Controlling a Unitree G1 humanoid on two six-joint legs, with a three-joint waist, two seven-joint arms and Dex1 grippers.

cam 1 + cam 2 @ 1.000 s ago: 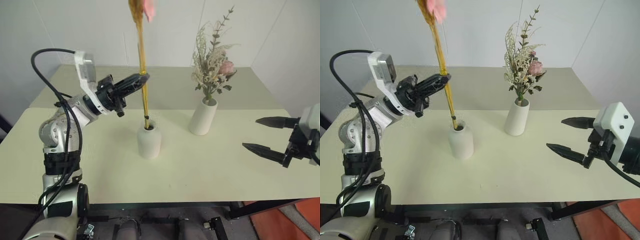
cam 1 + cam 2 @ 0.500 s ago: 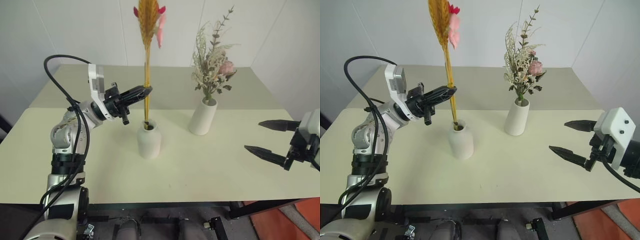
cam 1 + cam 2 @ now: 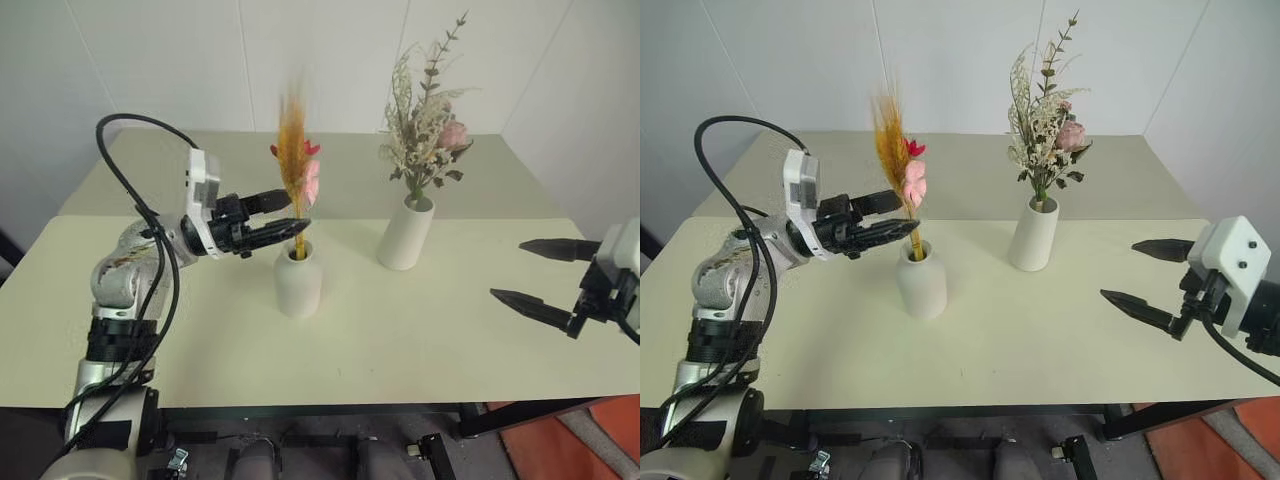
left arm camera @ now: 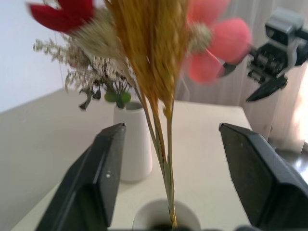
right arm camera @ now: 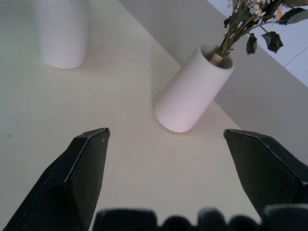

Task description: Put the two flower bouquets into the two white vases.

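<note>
The slim yellow-orange wheat-like plume with small pink and red blooms (image 3: 295, 180) is standing with its thin stems in the mouth of the squat white ceramic bottle vase (image 3: 298, 282), near the middle of the pale table (image 3: 400, 330). It looks very light and brittle, with stems that would bend or snap under a hard pinch, so any correction is best taken low on the stems, just above the neck. The left hand (image 4: 168, 173) is sitting released, its fingers (image 4: 103, 168) flanking the stems on both sides without pinching them.

The bushy cream dried sprigs with a pink rose (image 3: 1045, 125) are sitting in the taller straight-sided white cylinder vase (image 3: 1033, 236), just beside the bottle vase. Both vases look matte and breakable, and the narrow cylinder could probably tip if nudged. The right hand (image 3: 1152, 278) is hovering spread wide and empty, well apart from both vases. Both vases are filled, so the task looks essentially complete.
</note>
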